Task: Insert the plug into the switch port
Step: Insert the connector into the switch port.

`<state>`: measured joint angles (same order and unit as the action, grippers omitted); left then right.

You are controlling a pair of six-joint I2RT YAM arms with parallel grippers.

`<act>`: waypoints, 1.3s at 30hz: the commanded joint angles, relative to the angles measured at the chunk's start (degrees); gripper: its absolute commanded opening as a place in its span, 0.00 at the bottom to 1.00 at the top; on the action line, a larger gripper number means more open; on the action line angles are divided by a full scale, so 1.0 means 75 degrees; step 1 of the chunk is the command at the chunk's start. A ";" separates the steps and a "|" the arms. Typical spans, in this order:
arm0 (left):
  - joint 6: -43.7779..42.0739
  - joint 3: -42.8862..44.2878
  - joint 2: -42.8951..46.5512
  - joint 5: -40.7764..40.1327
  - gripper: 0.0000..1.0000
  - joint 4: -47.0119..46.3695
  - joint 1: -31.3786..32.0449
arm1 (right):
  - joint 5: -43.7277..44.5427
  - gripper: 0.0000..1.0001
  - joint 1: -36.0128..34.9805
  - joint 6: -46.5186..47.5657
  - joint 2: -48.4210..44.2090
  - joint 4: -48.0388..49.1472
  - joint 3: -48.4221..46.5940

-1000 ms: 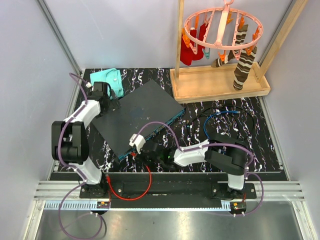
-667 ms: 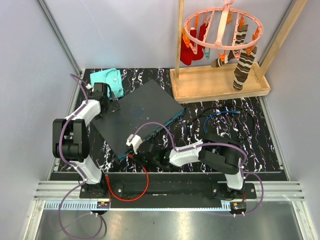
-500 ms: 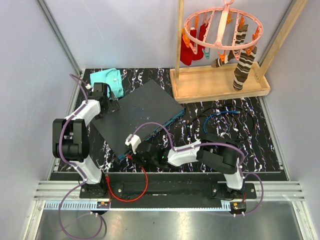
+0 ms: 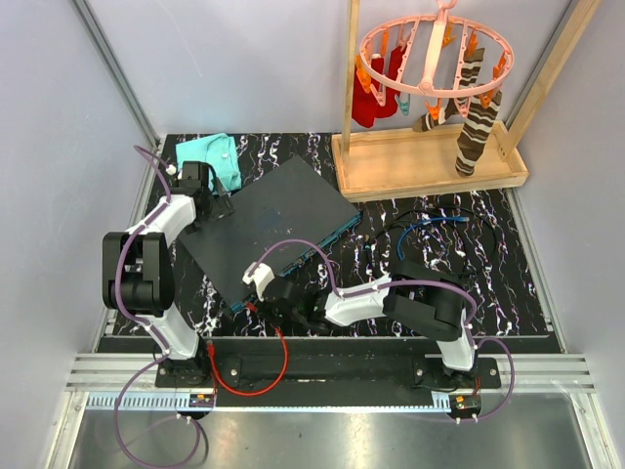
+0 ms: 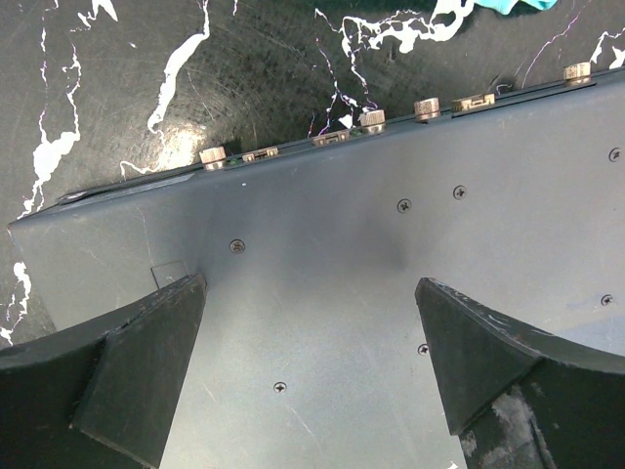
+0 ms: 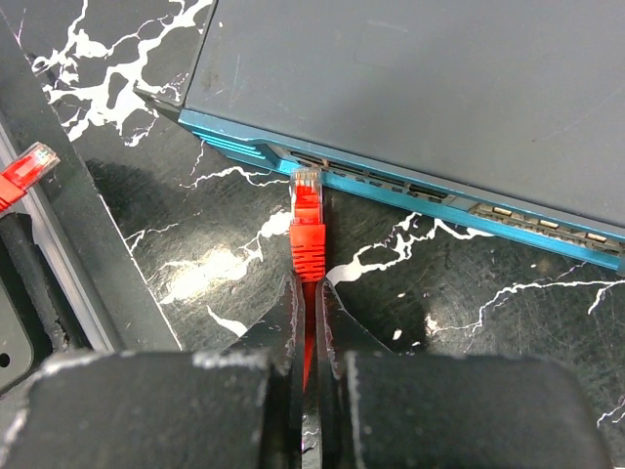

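Holding the plug [image 6: 307, 210] at the switch [image 6: 439, 88] port edge

Right gripper [image 6: 311, 293] is pinched shut on the plug's red boot. We see the clear tip right at the teal socket row [image 6: 410, 191], near the switch's corner, and can't tell if it's seated. Left gripper [image 5: 308, 293] is spread wide with nothing held, fingers over the switch's top by its rear edge. Switch lies flat and diagonal on the black marbled mat [image 4: 430, 210].
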<state>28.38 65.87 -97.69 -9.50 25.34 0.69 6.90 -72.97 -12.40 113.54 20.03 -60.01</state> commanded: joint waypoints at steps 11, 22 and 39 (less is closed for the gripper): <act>0.0118 -0.0063 -0.0264 0.0024 0.99 -0.0098 -0.0080 | 0.0944 0.00 -0.0103 0.0060 -0.0349 0.0376 -0.0343; 0.0130 0.0030 -0.0334 -0.0011 0.99 -0.0016 -0.0080 | 0.1084 0.00 -0.0208 0.0283 -0.0466 0.0294 -0.0436; 0.0118 0.0136 -0.0440 -0.0093 0.99 0.0101 -0.0080 | 0.1108 0.00 -0.0255 0.0470 -0.0490 0.0001 -0.0788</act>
<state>28.56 66.63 -98.35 -9.67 26.15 0.69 12.36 -74.78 -10.17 113.30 16.32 -62.04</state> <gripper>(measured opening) 0.985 0.021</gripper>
